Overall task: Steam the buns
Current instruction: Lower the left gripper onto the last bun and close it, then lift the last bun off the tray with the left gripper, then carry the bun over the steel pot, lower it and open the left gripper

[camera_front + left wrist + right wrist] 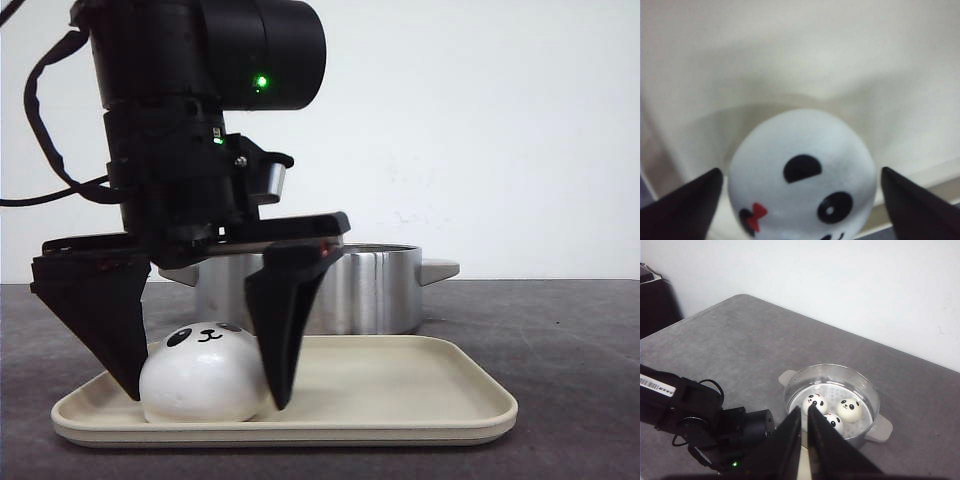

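I have the left gripper point(205, 385) down over the cream tray point(420, 395), its fingers spread wide on either side of one panda bun point(203, 375) that sits on the tray's left part; from the left wrist view both tips flank the bun with slight gaps. Behind stands the steel steamer pot point(832, 402), holding three more buns point(849, 409). The right gripper point(805, 432) hangs high, fingers nearly together, holding nothing.

Left end effector point(200, 385) lowered, fingers spread wide; right end effector point(805, 427) nearly closed
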You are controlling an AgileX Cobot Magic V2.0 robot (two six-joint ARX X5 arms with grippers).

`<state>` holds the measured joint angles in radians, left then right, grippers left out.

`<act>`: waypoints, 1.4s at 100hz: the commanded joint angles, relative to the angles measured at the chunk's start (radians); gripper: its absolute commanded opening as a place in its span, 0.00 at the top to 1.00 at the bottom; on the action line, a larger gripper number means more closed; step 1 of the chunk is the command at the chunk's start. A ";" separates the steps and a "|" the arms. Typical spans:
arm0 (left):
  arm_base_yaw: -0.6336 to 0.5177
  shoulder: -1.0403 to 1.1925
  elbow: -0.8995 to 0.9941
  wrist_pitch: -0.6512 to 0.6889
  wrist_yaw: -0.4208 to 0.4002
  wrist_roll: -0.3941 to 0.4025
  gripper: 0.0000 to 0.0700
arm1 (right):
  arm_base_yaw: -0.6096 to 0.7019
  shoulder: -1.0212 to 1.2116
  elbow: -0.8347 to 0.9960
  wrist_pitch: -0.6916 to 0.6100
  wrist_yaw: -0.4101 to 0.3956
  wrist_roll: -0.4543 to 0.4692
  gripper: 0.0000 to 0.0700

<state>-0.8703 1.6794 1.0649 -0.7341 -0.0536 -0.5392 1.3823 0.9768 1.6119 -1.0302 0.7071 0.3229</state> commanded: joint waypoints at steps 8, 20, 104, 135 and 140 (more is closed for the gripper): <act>-0.006 0.022 0.016 -0.001 -0.002 -0.003 0.57 | 0.017 0.008 0.017 0.004 0.001 0.017 0.98; -0.006 0.022 0.016 -0.010 -0.002 0.000 0.69 | 0.017 0.009 0.017 0.004 0.001 0.017 0.98; 0.005 -0.039 0.346 -0.033 -0.007 0.133 1.00 | 0.017 0.009 0.017 0.004 0.001 0.017 0.98; 0.100 -0.039 0.431 0.032 -0.055 0.192 1.00 | 0.017 0.009 0.017 0.004 0.001 0.017 0.98; 0.125 -0.036 0.431 0.040 -0.055 0.193 1.00 | 0.017 0.009 0.017 0.004 0.001 0.017 0.98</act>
<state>-0.7631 1.6310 1.4761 -0.7101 -0.1024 -0.3645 1.3823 0.9771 1.6119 -1.0332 0.7071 0.3229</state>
